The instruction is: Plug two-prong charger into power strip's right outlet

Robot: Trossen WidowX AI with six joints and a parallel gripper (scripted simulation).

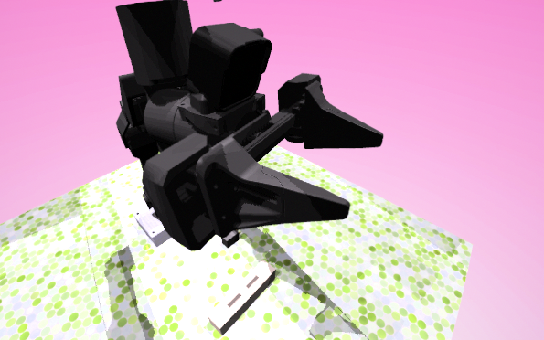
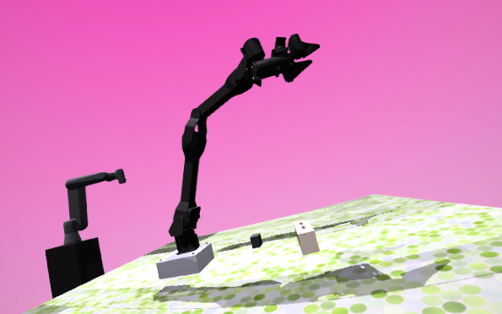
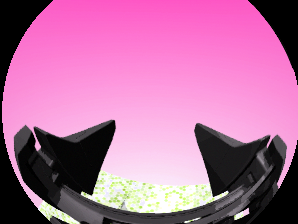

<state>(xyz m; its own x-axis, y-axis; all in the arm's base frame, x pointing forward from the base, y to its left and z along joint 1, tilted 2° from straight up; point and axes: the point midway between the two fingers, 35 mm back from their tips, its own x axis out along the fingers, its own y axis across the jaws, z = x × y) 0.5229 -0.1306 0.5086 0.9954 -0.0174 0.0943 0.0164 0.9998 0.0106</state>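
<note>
The charger (image 1: 230,239) (image 2: 256,240) is a small black block standing on the table between the arm's base and the power strip. Its prongs cannot be made out, and the gripper partly covers it in the top view. The power strip (image 1: 249,299) (image 2: 309,243) is a pale, long block with dark sides in the top view; two brownish outlet marks show on its top. My gripper (image 1: 364,175) (image 2: 315,53) (image 3: 156,125) is open and empty, high above the table and pointing roughly level. Neither charger nor strip can be made out in the wrist view.
The arm's grey base (image 1: 154,229) (image 2: 185,263) stands on the green-dotted table (image 1: 381,283) (image 2: 457,240). A second, dark arm (image 2: 78,207) stands on a black pedestal (image 2: 75,263) beyond the table's left edge in the exterior view. Arm shadows fall across the table.
</note>
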